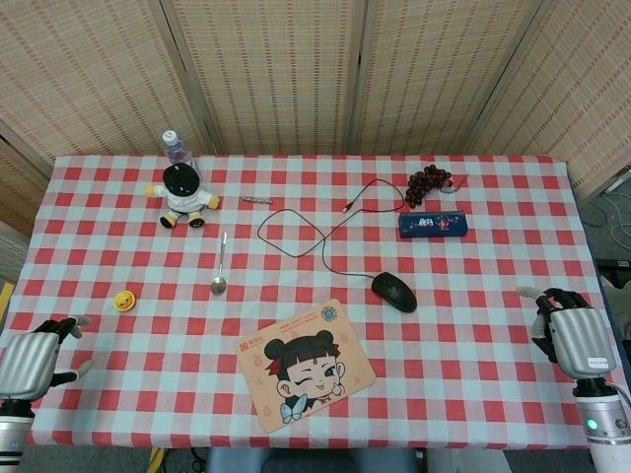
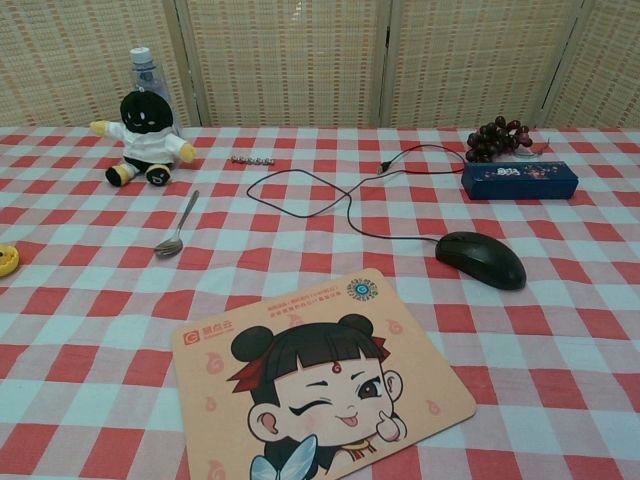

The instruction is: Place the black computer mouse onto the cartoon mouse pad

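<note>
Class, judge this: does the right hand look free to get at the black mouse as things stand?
Probably yes. The right hand is empty beside the black mouse, with only bare tablecloth between them.

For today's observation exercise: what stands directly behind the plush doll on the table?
Behind the plush doll stands a clear plastic bottle; only its cap and upper part show above the doll's head. Its lower part and contents are hidden by the doll.

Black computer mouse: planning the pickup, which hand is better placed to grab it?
Probably the right hand: the black computer mouse lies right of the cartoon mouse pad, far from the left hand.
</note>
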You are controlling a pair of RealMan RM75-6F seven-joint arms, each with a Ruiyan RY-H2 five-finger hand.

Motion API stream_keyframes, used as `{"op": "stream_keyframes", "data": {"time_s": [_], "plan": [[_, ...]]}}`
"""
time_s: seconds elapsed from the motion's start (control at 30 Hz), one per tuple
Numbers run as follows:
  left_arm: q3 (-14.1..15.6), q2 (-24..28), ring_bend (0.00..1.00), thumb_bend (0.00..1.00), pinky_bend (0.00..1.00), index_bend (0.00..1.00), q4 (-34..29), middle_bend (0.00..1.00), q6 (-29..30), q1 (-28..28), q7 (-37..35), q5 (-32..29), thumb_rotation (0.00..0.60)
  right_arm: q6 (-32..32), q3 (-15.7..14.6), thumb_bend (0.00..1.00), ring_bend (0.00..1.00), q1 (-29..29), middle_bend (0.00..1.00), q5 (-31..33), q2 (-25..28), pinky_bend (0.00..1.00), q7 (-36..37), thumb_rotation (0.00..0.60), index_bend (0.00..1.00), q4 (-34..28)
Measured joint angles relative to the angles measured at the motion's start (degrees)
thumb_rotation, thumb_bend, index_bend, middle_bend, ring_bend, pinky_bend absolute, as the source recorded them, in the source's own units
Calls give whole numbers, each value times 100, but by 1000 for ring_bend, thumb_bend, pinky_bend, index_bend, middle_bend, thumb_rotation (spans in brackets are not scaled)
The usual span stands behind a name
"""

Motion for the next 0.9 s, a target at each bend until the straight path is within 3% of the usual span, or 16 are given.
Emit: {"op": "stream_keyframes", "data": {"time_s": [0.23, 0.33, 0.43, 0.53, 0.7, 0.9], "plan": [[8, -18, 406, 89, 640, 418, 14, 471, -58, -27, 24, -13, 600, -155, -28, 6, 222, 21, 273, 84, 81, 324, 55, 600, 189, -90], [8, -30, 406, 90, 640, 418, 35, 471, -93, -33, 18, -57, 600, -292, -19, 49, 253, 63, 353, 160, 128, 478, 87, 600, 189, -154], [9, -22, 405, 90, 640, 418, 21, 472, -111, -32, -28, -78, 600, -520, -11, 96, 376, 142, 461, 251, 161, 643, 48, 600, 189, -191], [16, -6, 406, 90, 640, 418, 22, 472, -103, -34, -45, -53, 600, -900, -4, 139, 490, 275, 557, 381, 228, 711, -51, 600, 189, -256], [6, 29, 406, 90, 640, 418, 8, 472, -67, -22, -142, -50, 600, -1692, 54, 339, 657, 635, 718, 726, 318, 830, -477, 600, 189, -401], [-12, 77, 406, 90, 640, 418, 1, 472, -38, -15, -241, -54, 600, -2531, 146, 686, 910, 1135, 971, 1193, 250, 997, -1054, 600, 189, -496]]}}
